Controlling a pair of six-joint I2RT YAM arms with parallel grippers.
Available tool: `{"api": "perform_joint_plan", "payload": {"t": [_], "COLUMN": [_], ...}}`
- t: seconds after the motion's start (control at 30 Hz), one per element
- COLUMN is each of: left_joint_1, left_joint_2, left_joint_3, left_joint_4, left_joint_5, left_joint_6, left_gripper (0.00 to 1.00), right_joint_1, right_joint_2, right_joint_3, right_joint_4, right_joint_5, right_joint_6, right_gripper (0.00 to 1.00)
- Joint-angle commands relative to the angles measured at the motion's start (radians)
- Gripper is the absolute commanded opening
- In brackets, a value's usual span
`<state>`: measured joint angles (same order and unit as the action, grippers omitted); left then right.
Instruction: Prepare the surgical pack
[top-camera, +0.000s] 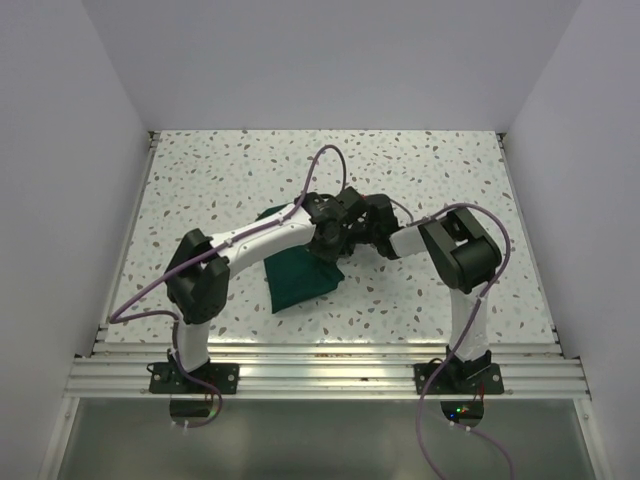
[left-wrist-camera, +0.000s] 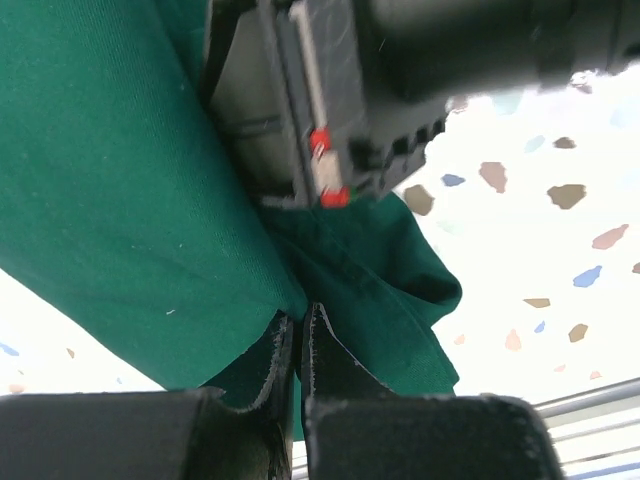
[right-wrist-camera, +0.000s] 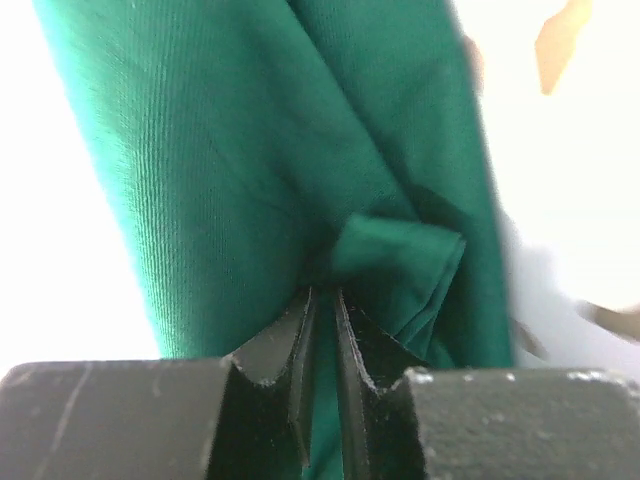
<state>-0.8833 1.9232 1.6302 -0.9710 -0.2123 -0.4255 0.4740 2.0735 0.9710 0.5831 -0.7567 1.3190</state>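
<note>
- Drape (top-camera: 303, 278) lies bunched in a green bundle on the speckled counter (top-camera: 430, 170), about mid-width and toward the near side.
- From the left the left arm (top-camera: 255, 235) reaches in, and from the right the right arm (top-camera: 465, 255); their wrists meet over the bundle's right side.
- On the left wrist view, the left fingers (left-wrist-camera: 275, 365) are clenched on a thin fold of cloth.
- On the right wrist view, the right fingers (right-wrist-camera: 285, 350) are pinched almost together, grasping a small folded corner of the drape.
- Right arm's black wrist sits close against the cloth; whether it touches, I cannot tell.
</note>
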Motion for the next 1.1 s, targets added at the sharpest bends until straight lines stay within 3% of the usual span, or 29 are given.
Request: {"api": "perform_joint_plan", "payload": {"t": [0.0,0.1,0.2,0.43,0.57,0.83,0.97,1.07], "left_joint_1": [-0.032,-0.028,-0.026,-0.025,-0.025,-0.031,-0.034,-0.034], "left_joint_2": [-0.064,-0.087,-0.11,-0.145,-0.156,-0.147,-0.139,-0.15], "left_joint_3": [0.014,-0.024,-0.047,-0.082,-0.095,-0.102,-0.116,-0.141], "left_joint_4": [0.084,0.112,0.12,0.135,0.149,0.17,0.173,0.181], "left_joint_5": [0.09,0.097,0.088,0.1,0.119,0.149,0.152,0.149], "left_joint_6": [-0.01,-0.018,-0.019,-0.015,-0.007,0.002,0.001,-0.009], "left_gripper": [0.0,0.0,0.0,0.0,0.0,0.0,0.0,0.0], "right_joint_1": [-0.075,-0.126,-0.166,-0.189,-0.151,-0.014,-0.009,-0.047], "right_joint_2": [-0.093,-0.134,-0.15,-0.141,-0.132,-0.015,0.069,0.053], "right_joint_3": [0.012,0.076,0.13,0.152,0.127,0.1,0.016,-0.023], "right_joint_4": [-0.189,-0.412,-0.557,-0.588,-0.481,-0.116,0.227,0.186], "right_joint_5": [0.042,0.01,0.0,-0.032,-0.061,-0.073,-0.072,-0.095], "right_joint_6": [-0.156,-0.37,-0.463,-0.528,-0.501,-0.238,-0.051,-0.041], "right_gripper": [0.16,0.16,0.16,0.15,0.15,0.12,0.12,0.13]}}
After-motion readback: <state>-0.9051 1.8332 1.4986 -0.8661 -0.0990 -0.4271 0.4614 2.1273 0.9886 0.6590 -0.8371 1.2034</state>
